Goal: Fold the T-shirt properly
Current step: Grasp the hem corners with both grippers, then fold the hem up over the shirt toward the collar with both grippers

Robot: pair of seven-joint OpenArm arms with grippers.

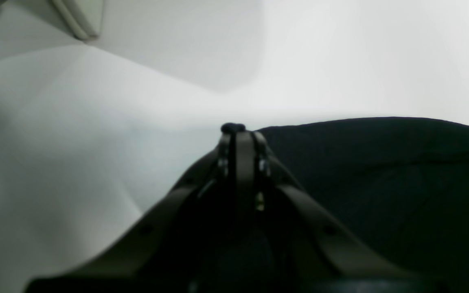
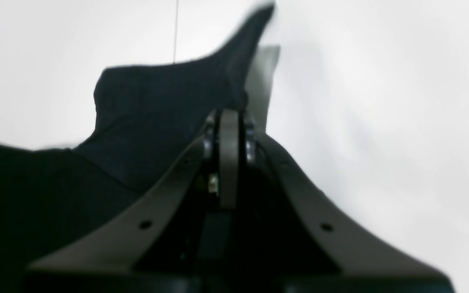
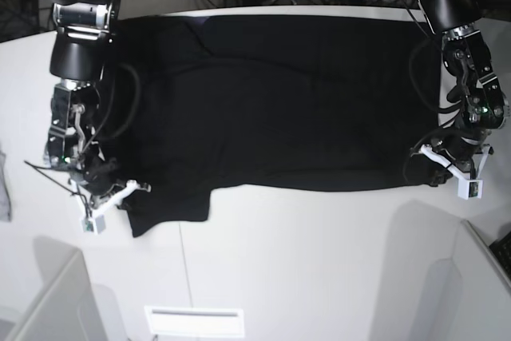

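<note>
The shirt [image 3: 279, 101] is spread, plain side up, with its near side lifted off the white table [image 3: 319, 261]. Each gripper is sitting at a near corner — left gripper [image 1: 233, 128] and right gripper [image 2: 228, 112] both pressed together, apparently pinching black hem, likely for lifting a fold. Cables are cluttering the far edge.

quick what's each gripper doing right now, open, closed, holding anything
Left gripper: shut, pinching the edge of the T-shirt.
Right gripper: shut on the T-shirt's sleeve.

Matt black cloth T-shirt [image 3: 279, 101], smooth white table [image 3: 319, 261]
</note>
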